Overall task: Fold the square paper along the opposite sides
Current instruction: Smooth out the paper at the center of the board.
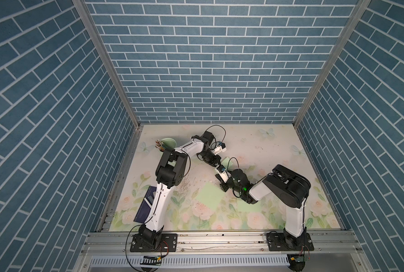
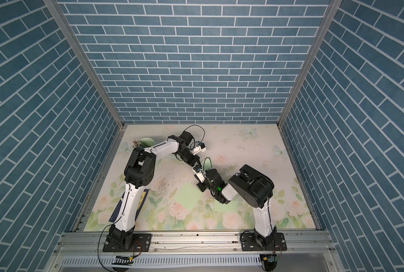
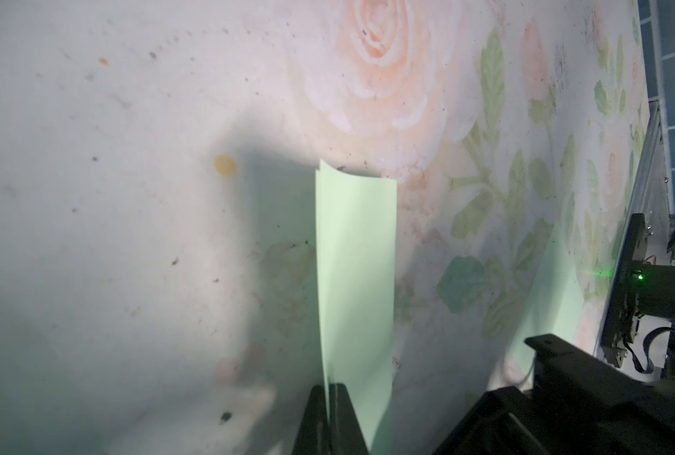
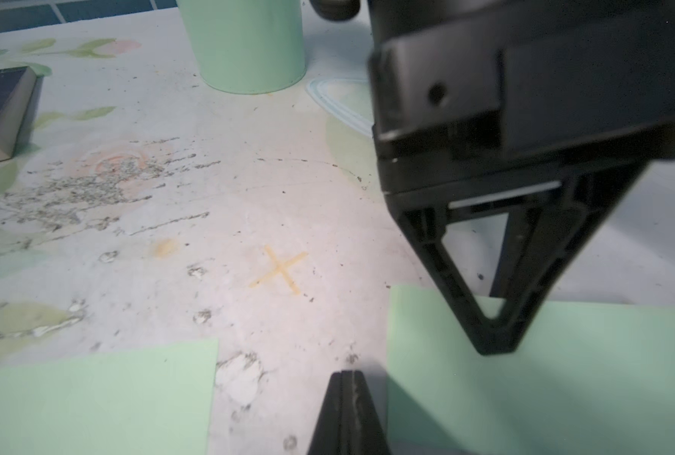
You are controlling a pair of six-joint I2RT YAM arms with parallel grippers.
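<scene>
The square paper (image 3: 355, 275) is pale green and doubled over, and I see its face in the left wrist view. My left gripper (image 3: 330, 388) is shut on its near edge, and two layers show at the far corner. In both top views it lies mid-table, a small green patch (image 1: 226, 162) (image 2: 206, 162) beside the left gripper (image 1: 217, 164). In the right wrist view the same paper (image 4: 564, 374) lies under the left gripper's black fingers (image 4: 493, 338). My right gripper (image 4: 345, 374) is shut on nothing, just beside that paper's edge.
A second green sheet (image 1: 209, 195) (image 4: 91, 402) lies flat nearer the front. A third sheet (image 1: 247, 206) lies partly under the right arm. A mint cup of pencils (image 1: 169, 143) (image 4: 249, 43) stands back left, a dark blue box (image 1: 146, 205) front left.
</scene>
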